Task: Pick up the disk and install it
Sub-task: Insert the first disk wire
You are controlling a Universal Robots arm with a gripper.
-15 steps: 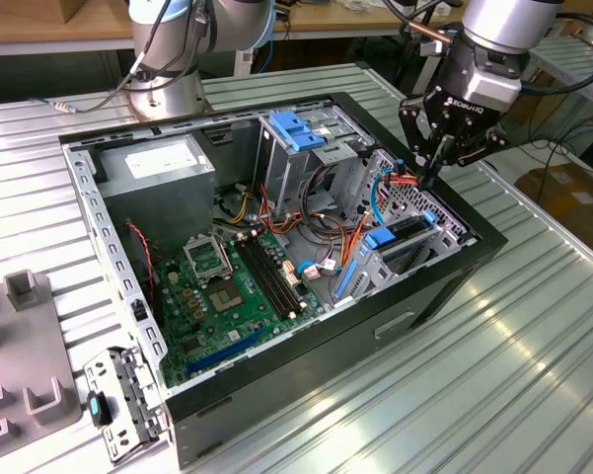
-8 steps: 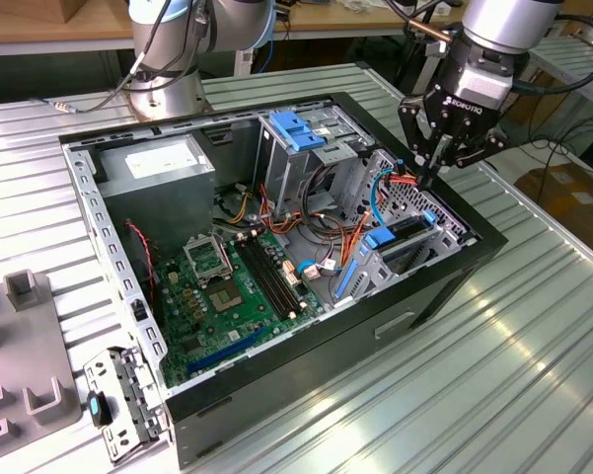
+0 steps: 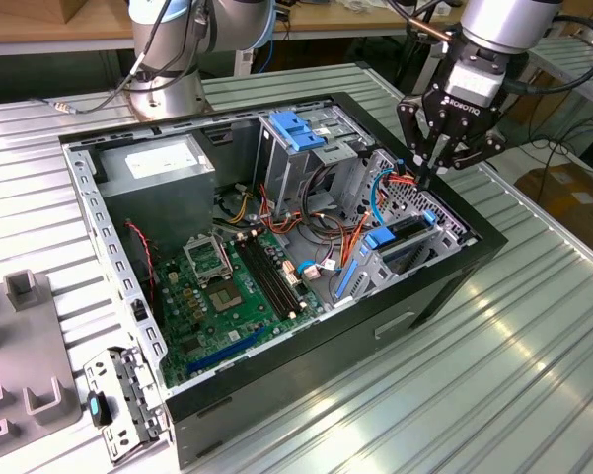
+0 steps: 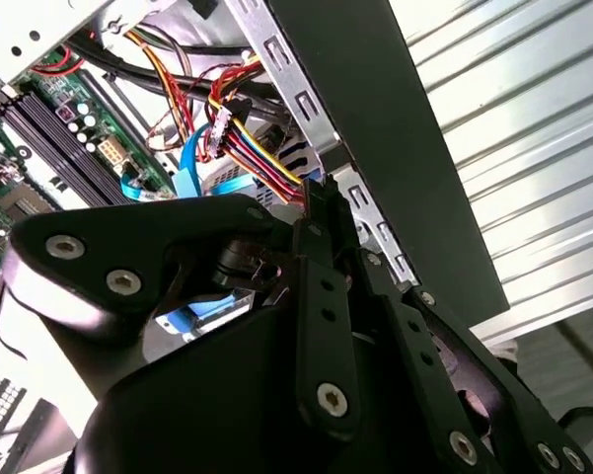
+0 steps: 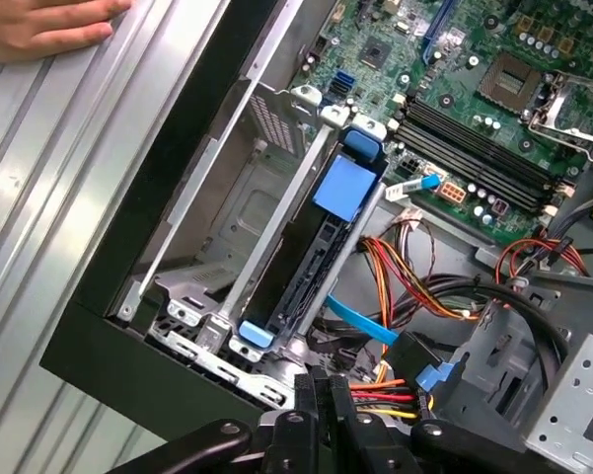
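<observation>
The disk (image 3: 407, 235) is a dark drive with bright blue end tabs. It sits on edge in the metal bay at the corner of the open computer case (image 3: 444, 286) on the exterior view's right. In the first wrist view the disk (image 5: 311, 272) lies between grey rails, a blue tab at each end. My gripper (image 3: 421, 180) hangs just above the bay, fingers nearly closed, most likely on power wires. Its black fingertips (image 5: 326, 385) are at red and yellow power wires beside the disk. The second wrist view has the gripper (image 4: 321, 197) near the case wall.
A light-blue latch plate (image 3: 294, 128) tops the drive cage. The power supply (image 3: 158, 163) and motherboard (image 3: 227, 286) lie inside the case. A metal bracket (image 3: 123, 400) and grey fixture (image 3: 20, 346) lie on the table. A person's hand (image 5: 39, 25) rests on the table.
</observation>
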